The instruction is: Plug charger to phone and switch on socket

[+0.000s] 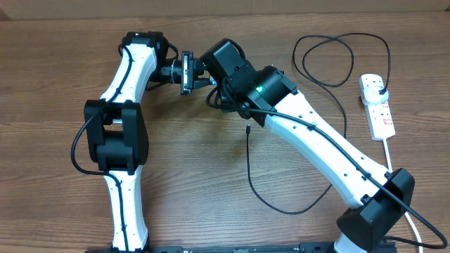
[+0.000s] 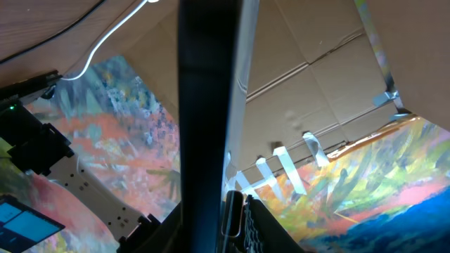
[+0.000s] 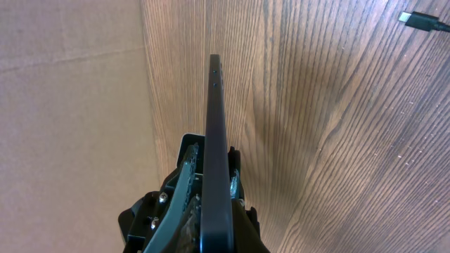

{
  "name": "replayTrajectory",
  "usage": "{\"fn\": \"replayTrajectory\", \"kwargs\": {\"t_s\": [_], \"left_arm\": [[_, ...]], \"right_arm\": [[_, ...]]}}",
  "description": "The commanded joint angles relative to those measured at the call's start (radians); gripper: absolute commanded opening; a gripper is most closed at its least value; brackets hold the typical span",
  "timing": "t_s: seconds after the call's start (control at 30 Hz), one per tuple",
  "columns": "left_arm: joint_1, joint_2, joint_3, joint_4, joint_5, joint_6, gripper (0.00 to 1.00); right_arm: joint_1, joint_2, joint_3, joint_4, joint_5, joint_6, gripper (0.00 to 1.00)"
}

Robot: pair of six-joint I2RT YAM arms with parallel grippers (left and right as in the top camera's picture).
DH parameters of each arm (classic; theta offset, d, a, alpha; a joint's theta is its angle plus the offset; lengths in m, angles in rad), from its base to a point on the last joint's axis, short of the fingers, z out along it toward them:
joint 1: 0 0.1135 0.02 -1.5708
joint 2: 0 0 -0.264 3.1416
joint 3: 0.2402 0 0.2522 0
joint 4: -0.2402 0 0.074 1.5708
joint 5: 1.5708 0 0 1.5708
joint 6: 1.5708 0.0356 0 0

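Right wrist | right fingers [image 3: 181, 181] clamped on phone [image 3: 219, 140]; left fingers [image 2: 244, 225] grip unclear | charger [image 1: 249, 165] on tabletop

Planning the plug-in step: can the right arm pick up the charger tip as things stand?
Probably not yet. The right claw is shut on the phone, so it has no free grip, though the charger tip lies bare on the table close by.
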State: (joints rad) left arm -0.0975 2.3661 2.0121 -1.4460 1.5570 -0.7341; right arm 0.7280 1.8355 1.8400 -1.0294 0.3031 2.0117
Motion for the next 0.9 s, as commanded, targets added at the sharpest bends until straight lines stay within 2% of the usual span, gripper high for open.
{"fn": "replayTrajectory", "kwargs": {"t_s": [0.0, 0.27, 0.4, 0.5, 0.53, 0.67, 0.87], "left_arm": [[-0.002, 0.000, 0.023, -0.014, 0.024, -0.007, 0.24], [-0.002, 0.000, 0.023, -0.028, 0.024, -0.007, 0.05], [-0.002, 0.000, 0.023, -0.028, 0.024, -0.007, 0.04], [-0.002, 0.000, 0.023, -0.027, 0.024, -0.006, 0.04], [-0.002, 0.000, 0.023, -0.027, 0.025, -0.002, 0.04], [-0.002, 0.000, 0.023, -0.027, 0.024, 0.002, 0.04], [-0.001, 0.000, 0.023, 0.015, -0.025, 0.005, 0.04]], "right_arm": [[0.005, -0.051, 0.026, 0.011, 0.017, 0.007, 0.04], [0.005, -0.051, 0.026, 0.025, 0.017, 0.003, 0.04], [0.005, -0.051, 0.026, 0.026, 0.016, 0.003, 0.08], [0.005, -0.051, 0.026, 0.027, 0.016, 0.002, 0.22], [0.005, -0.051, 0.026, 0.028, 0.016, -0.005, 0.36], [0.005, -0.051, 0.026, 0.038, 0.018, -0.083, 0.63], [-0.014, -0.064, 0.026, 0.056, 0.017, -0.390, 0.95]]}}
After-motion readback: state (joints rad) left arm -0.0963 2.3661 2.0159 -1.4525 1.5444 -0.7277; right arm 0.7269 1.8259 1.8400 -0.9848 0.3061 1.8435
